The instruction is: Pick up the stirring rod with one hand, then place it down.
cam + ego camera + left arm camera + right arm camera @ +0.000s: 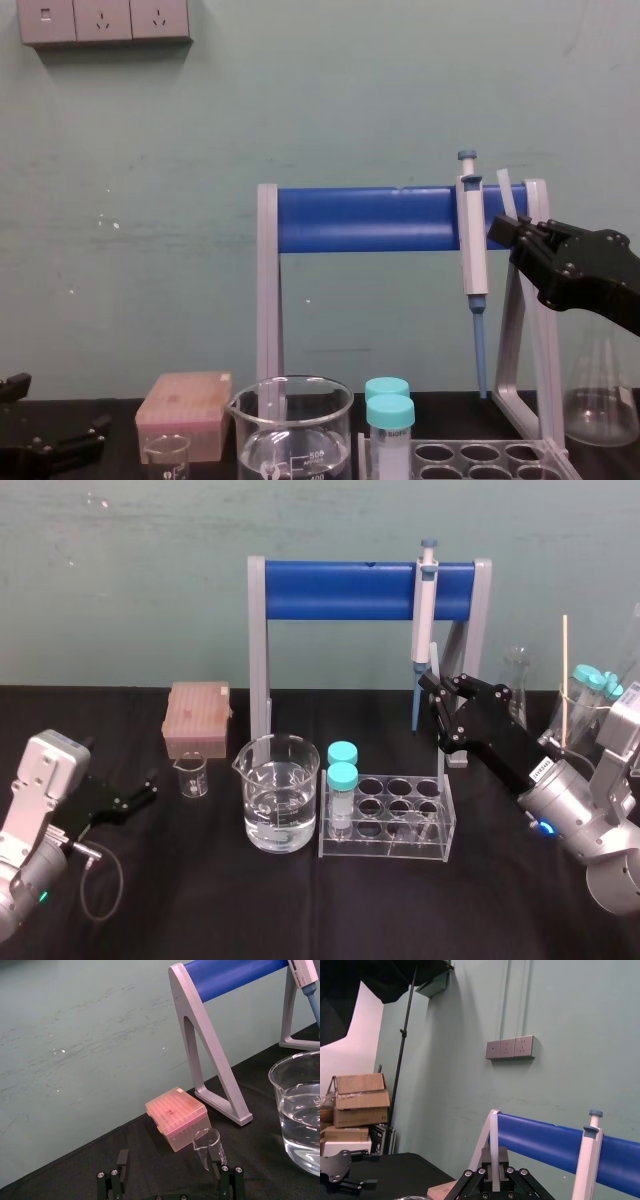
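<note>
The stirring rod (pixel 434 658) is a thin whitish rod, standing nearly upright in the air. My right gripper (pixel 438 685) is shut on it, above the back right corner of the clear tube rack (pixel 446 815). In the chest view the stirring rod (pixel 506 190) sticks up from the right gripper (pixel 515 232), just in front of the stand's right leg and beside the hanging pipette (pixel 472 240). In the right wrist view the stirring rod (pixel 494 1160) rises from between the fingers. My left gripper (pixel 150 785) rests low at the left, open and holding nothing, with its fingers (pixel 113 1182) spread.
A large beaker of water (pixel 280 805) stands mid-table, left of the rack, which holds two teal-capped tubes (pixel 342 770). Behind is the blue-barred stand (pixel 340 588). A pink tip box (pixel 198 718) and a small beaker (pixel 192 775) sit left. Flasks (pixel 517 675) and a wooden stick (pixel 565 680) stand far right.
</note>
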`<state>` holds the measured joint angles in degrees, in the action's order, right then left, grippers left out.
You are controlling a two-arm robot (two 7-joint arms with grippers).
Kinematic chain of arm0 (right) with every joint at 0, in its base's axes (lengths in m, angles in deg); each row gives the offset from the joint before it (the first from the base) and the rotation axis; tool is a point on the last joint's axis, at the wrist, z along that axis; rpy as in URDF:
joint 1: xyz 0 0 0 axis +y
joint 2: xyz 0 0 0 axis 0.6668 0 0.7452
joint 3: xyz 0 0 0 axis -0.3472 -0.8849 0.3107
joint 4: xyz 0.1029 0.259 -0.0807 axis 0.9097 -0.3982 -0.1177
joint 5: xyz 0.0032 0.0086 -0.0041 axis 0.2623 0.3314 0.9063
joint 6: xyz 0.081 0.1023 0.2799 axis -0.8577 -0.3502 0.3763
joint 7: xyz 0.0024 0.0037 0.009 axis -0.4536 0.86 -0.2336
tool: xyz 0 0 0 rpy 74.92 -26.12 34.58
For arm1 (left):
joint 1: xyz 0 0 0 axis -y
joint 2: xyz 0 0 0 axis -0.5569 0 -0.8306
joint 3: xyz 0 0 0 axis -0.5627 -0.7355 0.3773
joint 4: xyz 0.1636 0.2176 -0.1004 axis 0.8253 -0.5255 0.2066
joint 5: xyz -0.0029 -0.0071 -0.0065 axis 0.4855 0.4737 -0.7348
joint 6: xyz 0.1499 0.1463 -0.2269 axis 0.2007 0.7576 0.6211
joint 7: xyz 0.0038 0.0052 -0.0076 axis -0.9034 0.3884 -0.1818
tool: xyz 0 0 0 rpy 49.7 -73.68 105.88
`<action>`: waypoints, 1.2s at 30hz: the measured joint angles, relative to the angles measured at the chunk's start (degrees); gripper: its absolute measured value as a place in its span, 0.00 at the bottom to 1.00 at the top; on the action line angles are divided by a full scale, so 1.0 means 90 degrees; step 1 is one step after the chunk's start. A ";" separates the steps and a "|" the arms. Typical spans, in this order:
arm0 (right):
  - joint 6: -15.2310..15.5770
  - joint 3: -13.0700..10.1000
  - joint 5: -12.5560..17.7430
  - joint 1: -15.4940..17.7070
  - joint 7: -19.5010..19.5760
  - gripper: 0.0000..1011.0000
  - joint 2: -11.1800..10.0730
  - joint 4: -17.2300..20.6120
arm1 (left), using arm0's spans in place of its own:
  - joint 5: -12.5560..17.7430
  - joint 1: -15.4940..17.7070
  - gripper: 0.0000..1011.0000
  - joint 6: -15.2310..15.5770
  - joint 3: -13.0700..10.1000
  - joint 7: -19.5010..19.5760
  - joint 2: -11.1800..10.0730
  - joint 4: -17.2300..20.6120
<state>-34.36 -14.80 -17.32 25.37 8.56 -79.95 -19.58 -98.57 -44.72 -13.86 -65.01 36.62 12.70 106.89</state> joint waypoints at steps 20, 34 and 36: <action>0.0000 0.0008 0.0000 -0.0011 -0.0012 0.07 0.0000 -0.0008 | 0.0000 0.0000 0.99 0.0000 0.0000 0.0000 0.0000 0.0000; 0.0000 0.0008 0.0000 -0.0011 -0.0011 0.07 0.0000 -0.0008 | 0.0000 0.0000 0.99 0.0000 0.0000 0.0000 0.0000 0.0000; 0.0000 0.0008 0.0000 -0.0011 -0.0011 0.07 0.0000 -0.0008 | 0.0000 0.0000 0.99 0.0000 0.0000 -0.0001 0.0000 0.0000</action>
<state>-34.36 -14.73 -17.32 25.27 8.46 -79.95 -19.65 -98.57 -44.72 -13.86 -65.00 36.62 12.70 106.89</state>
